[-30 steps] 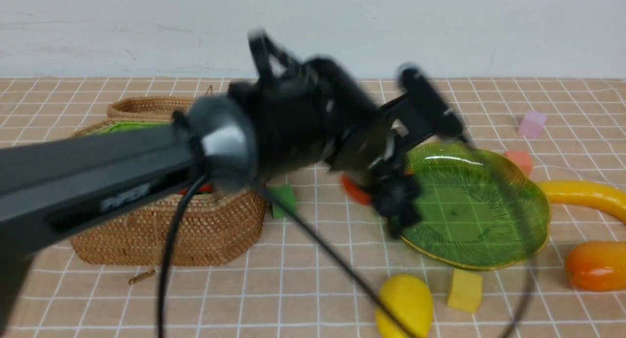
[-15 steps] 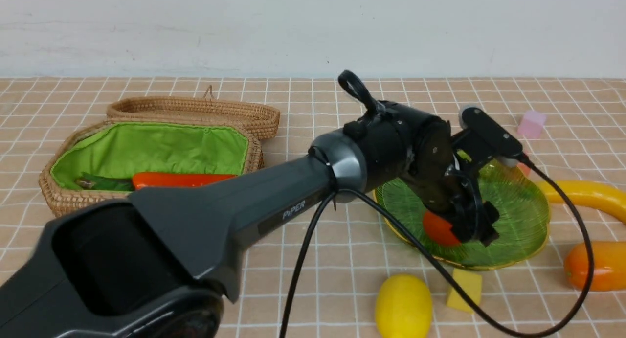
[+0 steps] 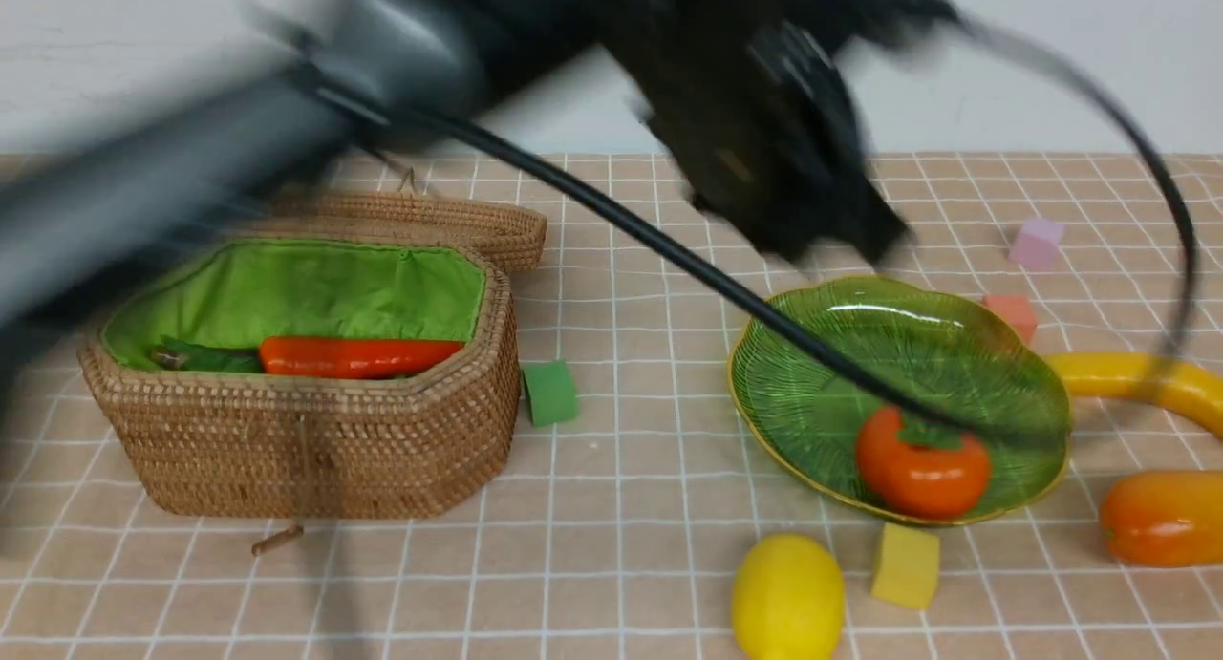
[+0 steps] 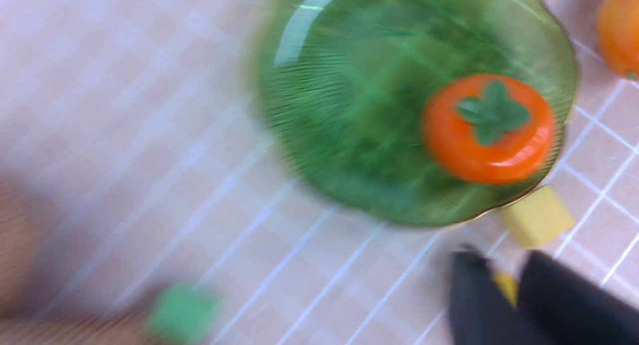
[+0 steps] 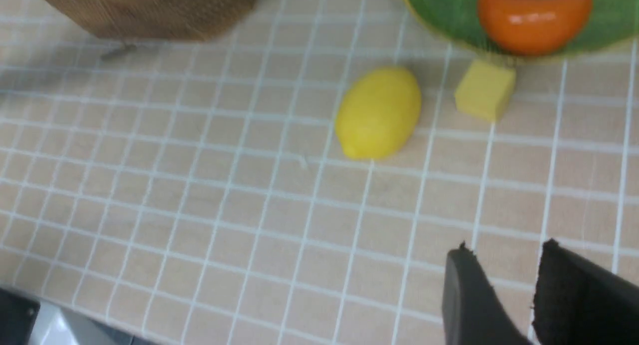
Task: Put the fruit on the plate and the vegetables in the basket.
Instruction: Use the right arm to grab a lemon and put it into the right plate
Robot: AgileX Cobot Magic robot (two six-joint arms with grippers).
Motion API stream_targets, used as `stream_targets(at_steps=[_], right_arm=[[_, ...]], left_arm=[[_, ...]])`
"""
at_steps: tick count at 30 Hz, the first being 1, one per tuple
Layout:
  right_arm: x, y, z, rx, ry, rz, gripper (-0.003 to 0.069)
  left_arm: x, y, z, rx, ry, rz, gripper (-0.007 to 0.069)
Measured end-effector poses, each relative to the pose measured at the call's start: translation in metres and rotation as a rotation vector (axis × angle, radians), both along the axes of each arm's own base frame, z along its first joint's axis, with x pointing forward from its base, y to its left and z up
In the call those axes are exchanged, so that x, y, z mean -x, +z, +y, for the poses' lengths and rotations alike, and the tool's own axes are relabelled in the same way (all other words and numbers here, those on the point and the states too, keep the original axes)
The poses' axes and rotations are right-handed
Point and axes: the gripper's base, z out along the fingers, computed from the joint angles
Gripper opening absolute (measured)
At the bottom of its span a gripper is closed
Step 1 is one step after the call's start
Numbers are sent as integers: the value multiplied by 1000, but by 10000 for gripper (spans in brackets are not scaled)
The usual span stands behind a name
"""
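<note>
In the front view, the persimmon [image 3: 922, 474] sits in the plate [image 3: 917, 345], against its near right rim. That makes 1 of 4 fruits placed. The lemon [image 3: 788, 598] lies on the cloth near of the plate and a little left. The cube [image 3: 905, 564] stands between the lemon and the plate's near rim. The mango [image 3: 1161, 517] lies to the right of the plate, and the banana [image 3: 1137, 378] lies farther back on that side. The carrot [image 3: 358, 354] lies in the basket [image 3: 315, 450] at the left. The left arm [image 3: 726, 116] is a black blur above the plate's far side, and it touches nothing that we can see.

We judge the lemon to be light, hard and glossy, so it is likely to slip. We think the best hold is across its short waist, with the jaws set well past the curve. The plate looks like glass, so fruit should be set down on it gently.

In the left wrist view, the left gripper [image 4: 501, 265] hangs high, with the cloth off the plate's near rim showing behind it. Its fingers stand close, with only a thin slit between them and nothing clamped there. They are blurred, but they are not truly together.

In the right wrist view, the right gripper [image 5: 505, 247] has its jaws apart and empty. It is above bare cloth, nearer than the lemon and apart from it.
</note>
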Motion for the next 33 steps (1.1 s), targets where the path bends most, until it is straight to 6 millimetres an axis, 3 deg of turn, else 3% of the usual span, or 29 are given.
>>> stream_targets(at_steps=[2,5,8,9,10,12,13,15,18,19,23,26,30,33], right_arm=[[-20,-6,4,4,-1,80,225],[-44,-17,11,-12,7,183,225],[-67,-33,28,-25,56,265,225],[-68,-34,28,-25,55,272,225],[-76,-42,41,-20,82,302,225],[-85,-53,65,0,121,327,225],[-90,-61,82,24,134,339,230],[-92,-67,95,44,141,345,239],[-108,-88,126,121,80,372,330],[-110,-89,127,125,72,372,339],[-139,-115,142,211,-45,401,568],[-153,-135,150,241,-82,417,659],[-166,-169,159,287,-98,473,671],[-172,-191,164,312,-101,503,627]], left_arm=[[14,20,29,23,51,-19,-13],[42,33,63,62,100,-32,-13],[79,23,94,112,127,-41,-13],[81,22,96,117,128,-44,-13],[99,11,111,147,134,-57,-13],[126,9,133,219,136,-105,-13],[140,-4,144,247,141,-113,-13],[154,-14,156,273,144,-127,-13],[186,-36,182,372,145,-192,-13],[188,-37,183,380,144,-199,-13],[204,-47,197,410,143,-225,-13],[204,-50,197,392,146,-206,-13],[202,-53,195,368,149,-182,-13],[202,-55,195,357,150,-173,-13]])
